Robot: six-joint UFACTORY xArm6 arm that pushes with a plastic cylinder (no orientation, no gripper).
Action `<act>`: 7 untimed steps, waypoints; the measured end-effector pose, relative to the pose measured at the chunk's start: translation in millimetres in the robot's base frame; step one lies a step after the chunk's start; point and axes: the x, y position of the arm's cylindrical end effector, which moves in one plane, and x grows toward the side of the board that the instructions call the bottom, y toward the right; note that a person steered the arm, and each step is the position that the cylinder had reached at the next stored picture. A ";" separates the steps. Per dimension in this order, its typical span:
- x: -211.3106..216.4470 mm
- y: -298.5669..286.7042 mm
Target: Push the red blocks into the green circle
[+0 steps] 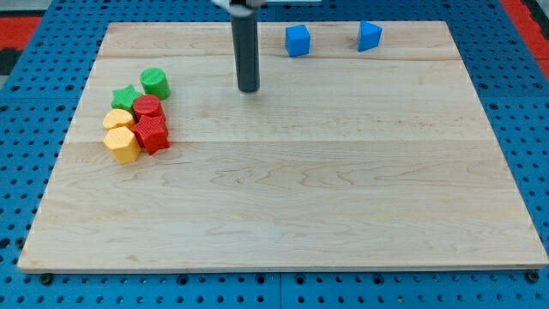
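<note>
In the one camera view, a pale wooden board [283,197] lies on a blue pegboard surface [26,129]. The arm carries no pincer at all, only a straight dark rod, so there is nothing to spread or press together; my tip [249,88] rests on the far half of the board, left of centre.

The two red blocks sit in a cluster at the left. The red cylinder [147,107] touches the red block [152,134] just nearer to me. Beside them are the green cylinder [155,82], the green star [126,96], a yellow block [117,118] and a yellow hexagon block [123,144]. The tip stands well to the right of this cluster.

Along the far edge sit a blue cube [297,39] and a blue block [369,36], well apart.
</note>
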 end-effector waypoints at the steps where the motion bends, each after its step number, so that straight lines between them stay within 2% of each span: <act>1: 80.2 -8.6; 2: 122.6 -45.1; 3: 133.6 -97.7; 4: 116.0 -125.4; 5: 78.9 -127.6; 7: 48.1 -132.8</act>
